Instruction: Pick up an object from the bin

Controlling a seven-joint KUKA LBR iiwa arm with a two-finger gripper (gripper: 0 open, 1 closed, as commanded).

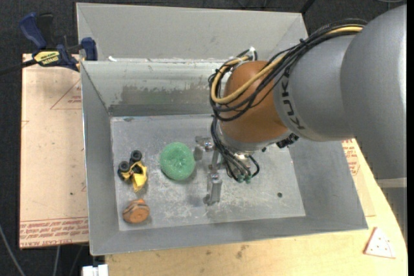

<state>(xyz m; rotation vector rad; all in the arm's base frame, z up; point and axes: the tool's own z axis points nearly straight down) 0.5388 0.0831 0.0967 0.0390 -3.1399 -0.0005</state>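
Observation:
My gripper [209, 170] hangs low over the middle of the bin floor, under the arm's orange cover. It is open, with one fingertip [212, 194] toward the front and the other toward the back, and nothing lies between them. A green round pad [177, 161] lies just left of the gripper, close to it but apart. Further left sits a small yellow and black toy [132, 172]. A brown round piece [136, 211] rests near the front left corner.
The arm and its cables cover the right middle of the bin. Bare grey floor stretches to the right and front of the gripper. The sloped back wall rises behind it.

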